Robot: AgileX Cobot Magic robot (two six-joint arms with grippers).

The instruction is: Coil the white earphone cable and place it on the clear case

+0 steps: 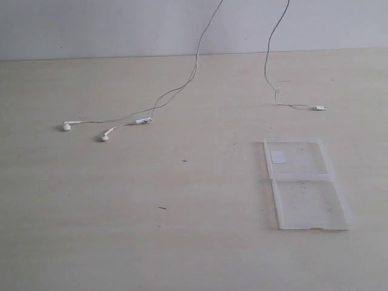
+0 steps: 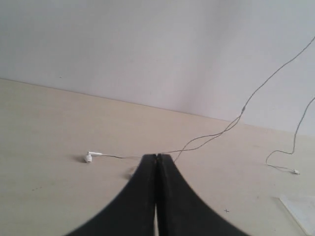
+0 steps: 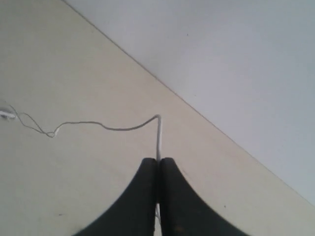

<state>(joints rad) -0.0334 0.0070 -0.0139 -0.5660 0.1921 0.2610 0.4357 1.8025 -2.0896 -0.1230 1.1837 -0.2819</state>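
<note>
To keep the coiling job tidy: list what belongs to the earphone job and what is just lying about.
Belongs to the job: thin white earphone cable; flat clear plastic case; black right gripper, shut on the cable.
Just lying about: small dark marks on the pale beige table.

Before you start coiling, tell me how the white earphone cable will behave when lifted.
Likely floppy: the white earphone cable hangs in loose curves from where the right gripper pinches it. Probably very light, being so thin. Its earbuds on the table may trail and swing.
</note>
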